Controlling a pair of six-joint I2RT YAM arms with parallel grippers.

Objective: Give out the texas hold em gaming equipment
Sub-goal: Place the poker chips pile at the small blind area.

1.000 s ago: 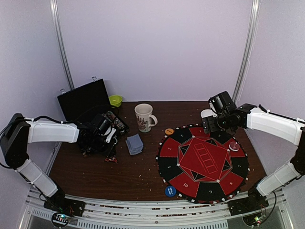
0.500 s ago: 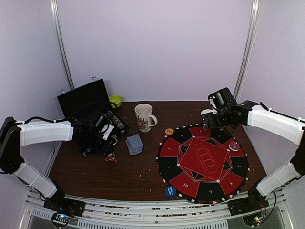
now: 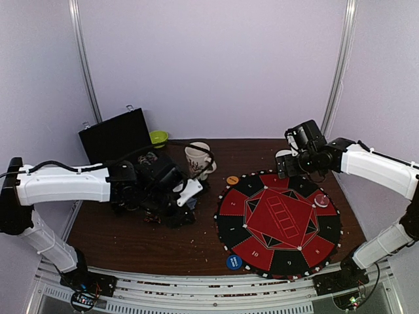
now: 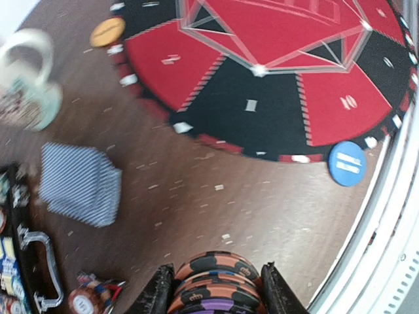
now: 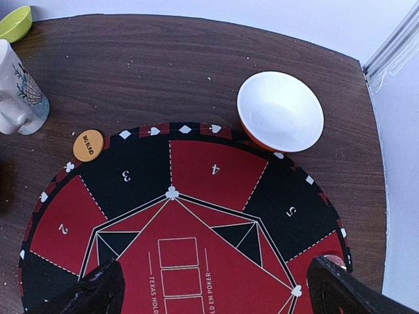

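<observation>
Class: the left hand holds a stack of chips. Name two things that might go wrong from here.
The left hand pinches the chip stack by its edges, so chips may slip and scatter. The left arm sits close to the mug, so a swing toward the mat might knock it.

The table [image 5: 163, 72] is dark brown wood grain with a dull sheen, dusted with pale crumbs, and the round poker mat [image 5: 196, 176] looks like matt, felt-like cloth printed in red and black. The white bowl [image 5: 280, 114] and patterned mug [image 5: 19, 91] are glossy like glazed ceramic. The orange button disc [image 5: 88, 145] and blue button disc [image 4: 347, 163] look like smooth plastic, the stack of poker chips [image 4: 213, 278] slightly shiny moulded plastic, the playing cards [image 4: 80, 184] flat paper.
</observation>
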